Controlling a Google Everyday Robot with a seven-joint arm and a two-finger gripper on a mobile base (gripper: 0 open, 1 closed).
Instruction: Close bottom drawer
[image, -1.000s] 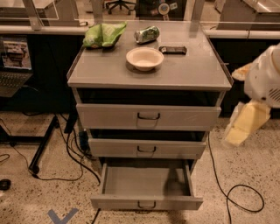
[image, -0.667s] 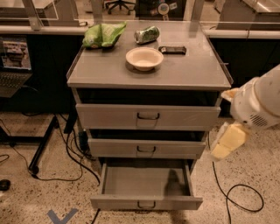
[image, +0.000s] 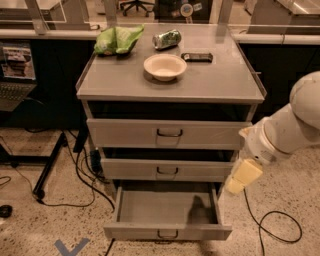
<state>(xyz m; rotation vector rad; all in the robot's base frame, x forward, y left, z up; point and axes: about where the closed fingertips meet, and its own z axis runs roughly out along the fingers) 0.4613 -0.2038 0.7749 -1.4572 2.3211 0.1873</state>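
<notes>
Your bottom drawer (image: 167, 231) sits low and pulled out toward you, its front running left to right. The gripper (image: 241, 176) hangs just right of it, higher than the front and farther back. It is wide open. A cable (image: 272, 235) lies on the floor beneath.

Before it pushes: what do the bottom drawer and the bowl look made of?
The bottom drawer: likely painted sheet metal, matte grey, thin walls, dark wire handle. The bowl: cream, smooth, plastic or ceramic, unclear which. The gripper hangs by the drawer's right side.
</notes>
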